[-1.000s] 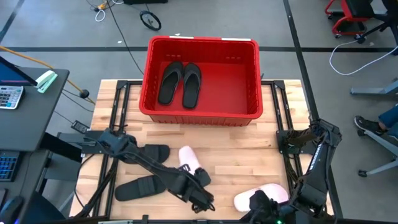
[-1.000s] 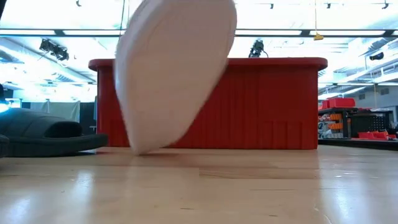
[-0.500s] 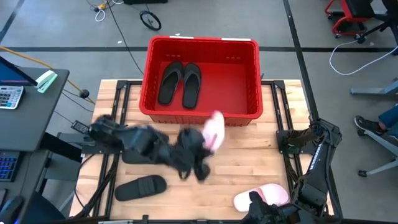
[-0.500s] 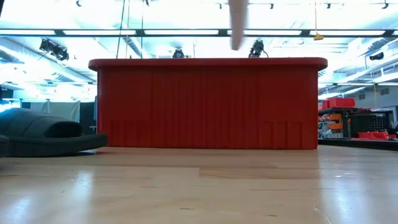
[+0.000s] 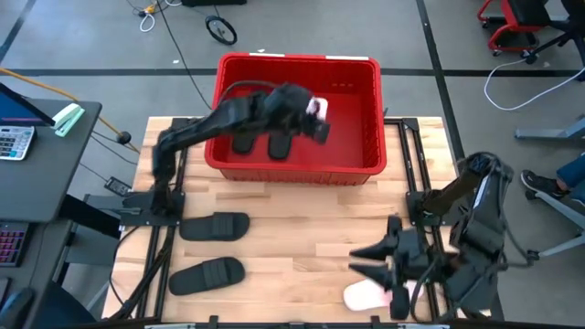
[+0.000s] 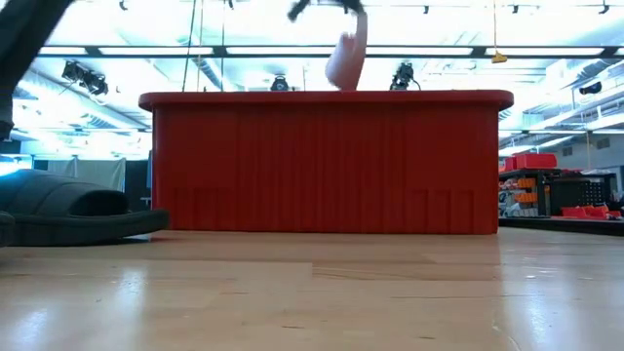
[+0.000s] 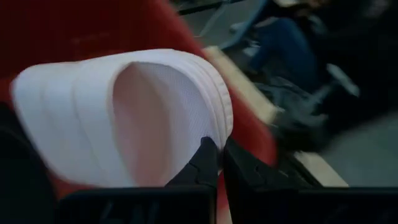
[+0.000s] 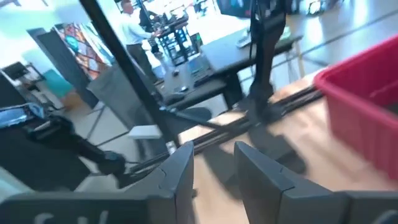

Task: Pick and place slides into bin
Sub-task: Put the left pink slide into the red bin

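Observation:
My left gripper [image 5: 306,117] is over the red bin [image 5: 366,137], shut on a white slide [image 5: 317,108]. In the low view the slide [image 6: 346,54] hangs above the bin's rim [image 6: 327,99]. Two black flip-flops [image 5: 279,137] lie on the bin floor, partly under my arm. Two black slides [image 5: 215,226] [image 5: 206,274] lie flat on the table at the left. The second white slide [image 5: 366,295] lies at the near edge. My right gripper [image 5: 359,259] is open high above it and on its far side, touching nothing. My left gripper pinches the edge of the white slide's wide strap [image 7: 214,127] between its two fingers [image 7: 205,158]. The slide is lifted clear and hangs below the gripper over the bin, tilted, one end down [image 6: 341,76].
The bin stands at the table's far edge, its right half bare. Bare wood lies in the middle of the table between the bin and the near edge. Arm mounts stand at both sides of the table. A desk with a calculator [image 5: 14,142] is off the left.
My left gripper has risen from the table's near middle and swung toward the far edge, carrying the white slide clear of the table and over the bin. My right arm has swung out from the near right corner, its gripper now pointing toward the table's left above the second white slide.

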Tool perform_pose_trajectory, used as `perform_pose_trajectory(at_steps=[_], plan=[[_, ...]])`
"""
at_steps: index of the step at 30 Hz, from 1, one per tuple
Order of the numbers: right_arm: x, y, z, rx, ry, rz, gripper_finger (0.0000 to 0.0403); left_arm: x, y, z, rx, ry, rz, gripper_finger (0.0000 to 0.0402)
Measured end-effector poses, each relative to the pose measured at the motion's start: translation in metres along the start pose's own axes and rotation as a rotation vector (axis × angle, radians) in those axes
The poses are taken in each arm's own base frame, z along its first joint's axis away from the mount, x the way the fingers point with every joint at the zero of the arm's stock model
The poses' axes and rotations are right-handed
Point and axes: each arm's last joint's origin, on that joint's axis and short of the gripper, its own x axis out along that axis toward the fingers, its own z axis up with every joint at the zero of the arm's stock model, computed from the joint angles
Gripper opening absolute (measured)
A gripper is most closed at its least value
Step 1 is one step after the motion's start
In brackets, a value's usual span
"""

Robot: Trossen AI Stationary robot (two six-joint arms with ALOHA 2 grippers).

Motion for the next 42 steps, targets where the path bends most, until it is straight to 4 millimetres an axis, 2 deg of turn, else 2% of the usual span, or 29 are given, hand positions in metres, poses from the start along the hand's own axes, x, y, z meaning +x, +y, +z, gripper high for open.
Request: perform_pose_trajectory(at_steps=[4,6,11,15,17,20,25,29,32,35,42], plan=[[-0.005,-0.019,0.017,-0.052,0.0,-0.044,0.0122,0.051,0.032,0.005,-0.041,0.046,0.064,0.001],[-0.009,-0.03,0.024,-0.045,-0.001,-0.081,0.0122,0.077,0.039,-0.005,-0.056,0.113,0.084,0.0011],[-0.021,-0.062,0.044,-0.093,-0.029,-0.2,0.0119,0.136,0.042,-0.036,-0.117,0.225,0.02,0.0011],[-0.034,-0.089,0.063,-0.121,-0.034,-0.265,0.0119,0.165,0.035,-0.056,-0.144,0.216,0.006,0.001],[-0.041,-0.102,0.072,-0.125,-0.038,-0.29,0.0119,0.177,0.038,-0.066,-0.184,0.232,0.031,0.001],[-0.053,-0.119,0.081,-0.135,-0.029,-0.309,0.0119,0.19,0.044,-0.07,-0.232,0.228,0.038,0.0016],[-0.072,-0.141,0.091,-0.156,-0.011,-0.324,0.0119,0.215,0.058,-0.059,-0.252,0.071,-0.004,0.0019],[-0.082,-0.152,0.094,-0.159,0.017,-0.313,0.0119,0.228,0.08,-0.041,-0.341,-0.032,-0.023,0.0032],[-0.084,-0.154,0.093,-0.161,0.058,-0.286,0.0119,0.231,0.096,-0.033,-0.404,-0.035,0.005,0.006],[-0.084,-0.154,0.092,-0.17,0.094,-0.269,0.0119,0.24,0.109,-0.036,-0.463,0.008,0.001,0.0098],[-0.082,-0.156,0.084,-0.194,0.133,-0.293,0.0119,0.266,0.13,-0.062,-0.471,0.085,0.086,0.0191]])
